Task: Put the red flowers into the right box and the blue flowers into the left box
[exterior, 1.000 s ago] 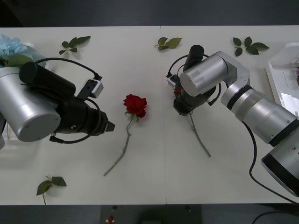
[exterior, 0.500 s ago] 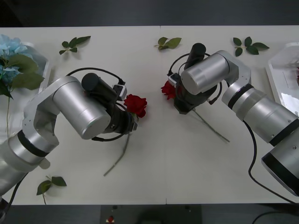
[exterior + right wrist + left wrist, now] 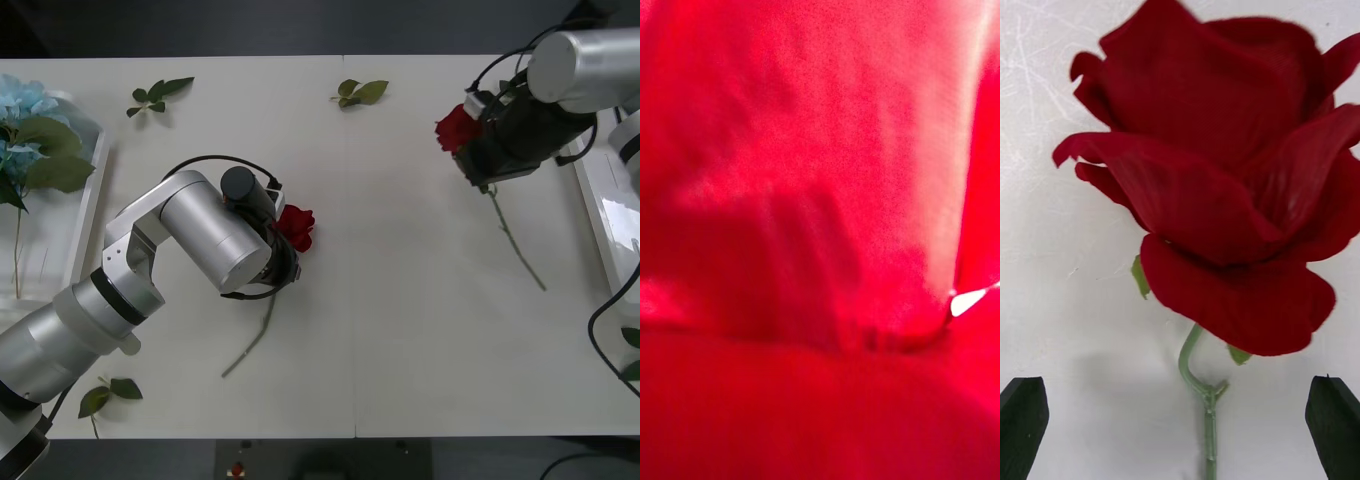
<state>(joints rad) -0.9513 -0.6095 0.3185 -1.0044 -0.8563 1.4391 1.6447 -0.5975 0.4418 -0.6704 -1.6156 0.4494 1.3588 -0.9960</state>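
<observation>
Red flowers: right claw (image 3: 478, 158) clenched on one; left claw (image 3: 1176, 427) spread wide astride another's stem.

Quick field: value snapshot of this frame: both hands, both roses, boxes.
left hand: open, black fingertips either side of stem, over centre rose
centre rose: lying on table, not gripped
right hand: shut on second rose, near right box
second rose: lifted, stem trailing down
left box: holds blue flowers
right box: at table's right edge

Lab-like test bench: plain white table (image 3: 400, 330), dark floor beyond, scattered artificial leaf sprigs (image 3: 160, 93).
</observation>
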